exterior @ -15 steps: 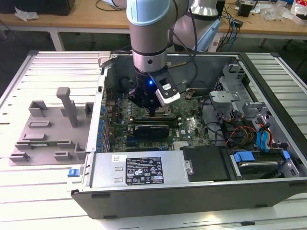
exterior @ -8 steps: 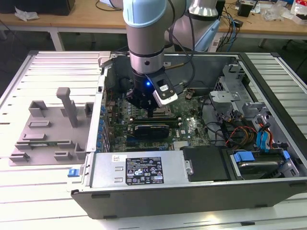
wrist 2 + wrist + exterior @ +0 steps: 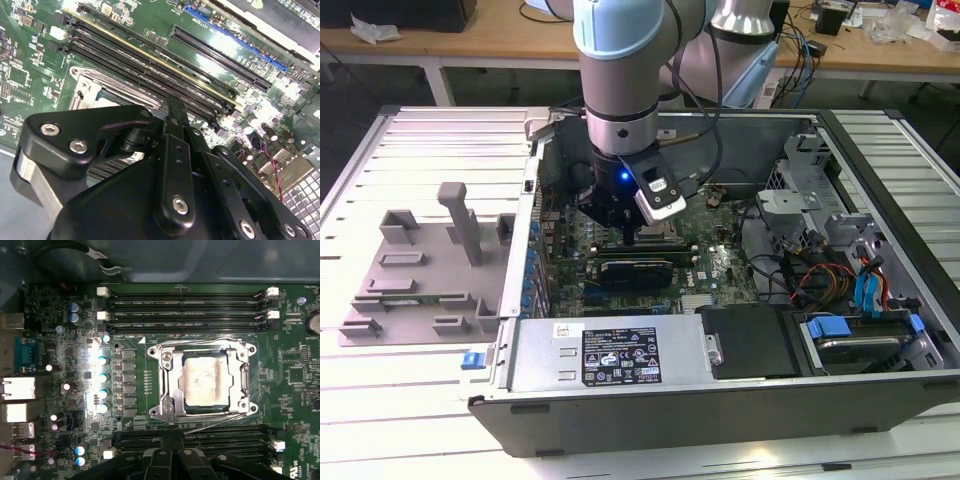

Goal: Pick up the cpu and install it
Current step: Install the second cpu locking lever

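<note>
hand point(image 3: 172, 460): closed, empty | cpu point(image 3: 206, 381): seated in socket frame point(image 3: 167, 385) on motherboard point(image 3: 130, 370)

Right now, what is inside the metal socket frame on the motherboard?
In the first wrist view, the cpu lies flat inside the socket frame, its pale metal top showing. The socket contacts beneath are covered. The gripper is beside the frame, not touching the cpu.

Nothing legible tbh. Black sticker point(image 3: 621, 357) on the silver box, lower middle of the exterior view, has print + logos, too tiny to read.
</note>
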`<state>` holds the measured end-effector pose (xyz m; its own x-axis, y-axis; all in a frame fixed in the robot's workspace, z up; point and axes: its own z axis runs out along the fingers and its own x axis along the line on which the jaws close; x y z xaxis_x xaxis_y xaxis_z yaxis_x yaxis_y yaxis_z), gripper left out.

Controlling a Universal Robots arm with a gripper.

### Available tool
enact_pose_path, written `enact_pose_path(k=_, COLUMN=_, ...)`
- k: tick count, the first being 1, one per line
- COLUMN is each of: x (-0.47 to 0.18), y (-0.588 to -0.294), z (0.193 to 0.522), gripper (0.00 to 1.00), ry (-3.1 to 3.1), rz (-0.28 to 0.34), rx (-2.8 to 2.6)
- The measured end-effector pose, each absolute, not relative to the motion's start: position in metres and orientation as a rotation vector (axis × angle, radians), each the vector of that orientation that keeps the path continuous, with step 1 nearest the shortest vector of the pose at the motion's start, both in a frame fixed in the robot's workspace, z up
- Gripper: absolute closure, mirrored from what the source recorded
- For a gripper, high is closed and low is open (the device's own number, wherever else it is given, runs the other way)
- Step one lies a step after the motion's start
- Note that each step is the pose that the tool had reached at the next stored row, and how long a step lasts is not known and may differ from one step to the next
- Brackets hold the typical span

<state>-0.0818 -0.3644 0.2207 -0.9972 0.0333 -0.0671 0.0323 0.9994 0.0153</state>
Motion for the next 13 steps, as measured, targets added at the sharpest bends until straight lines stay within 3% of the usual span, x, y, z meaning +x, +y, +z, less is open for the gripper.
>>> enact_pose_path(k=13, x=-0.0824, y=-0.3644, z=0.2142, gripper=0.89, ry=3.074, rz=0.025, rx=-0.074)
